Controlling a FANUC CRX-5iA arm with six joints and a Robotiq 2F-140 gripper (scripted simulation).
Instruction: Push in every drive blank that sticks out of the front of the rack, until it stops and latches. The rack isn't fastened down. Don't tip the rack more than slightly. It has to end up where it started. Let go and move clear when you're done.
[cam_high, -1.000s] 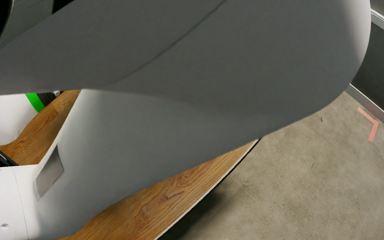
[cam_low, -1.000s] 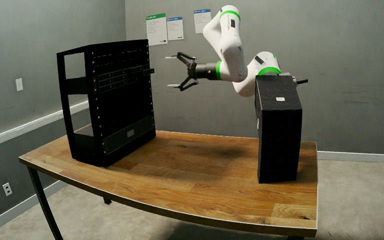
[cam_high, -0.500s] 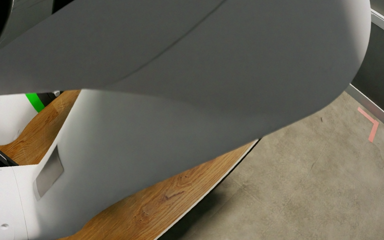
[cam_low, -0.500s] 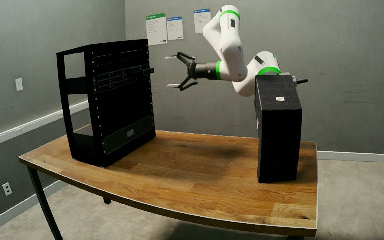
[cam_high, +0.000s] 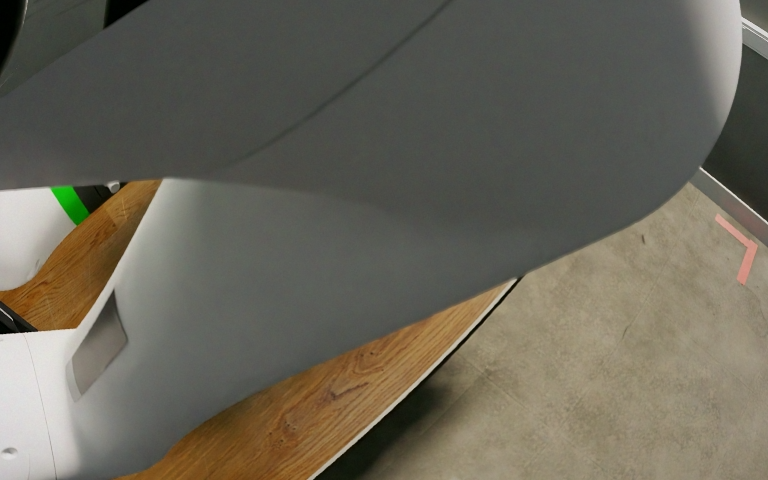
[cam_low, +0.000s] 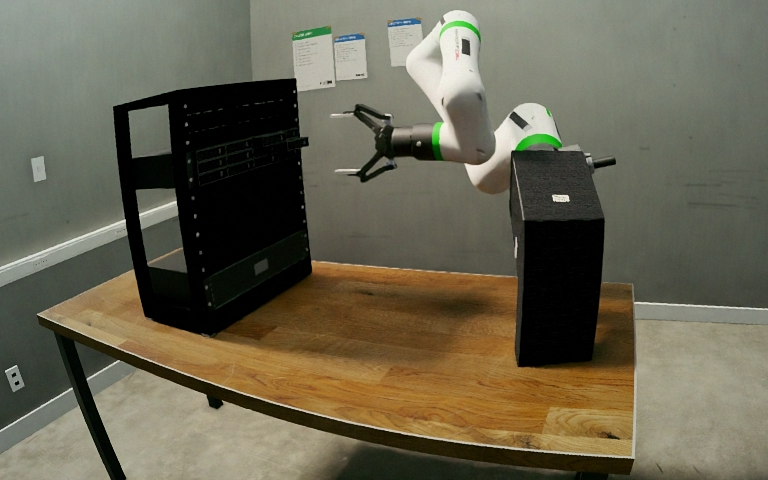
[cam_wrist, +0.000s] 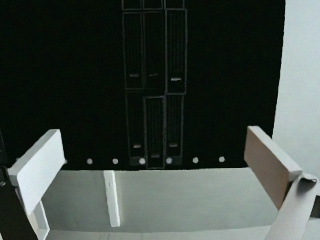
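Observation:
The black rack (cam_low: 243, 209) (cam_wrist: 75, 75) stands upright at the table's left. Its drive blanks form a grid of three rows across the upper front. One blank (cam_low: 297, 142) (cam_wrist: 154, 127) in the middle row, at the far end, sticks out clearly. A top-row blank (cam_wrist: 176, 50) beside it looks slightly larger and brighter in the wrist view; it may stick out a little. The others look about flush. My gripper (cam_low: 344, 143) (cam_wrist: 153, 145) is open and empty, a short way in front of the rack at about the protruding blank's height, touching nothing. The top view is mostly blocked by the arm.
The wooden table (cam_low: 396, 339) (cam_high: 339, 390) carries the rack and a black pedestal (cam_low: 557, 283) under the arm at the right. A wide panel (cam_low: 260, 266) covers the rack's lower front. Grey walls with posted sheets (cam_low: 313, 59) stand behind.

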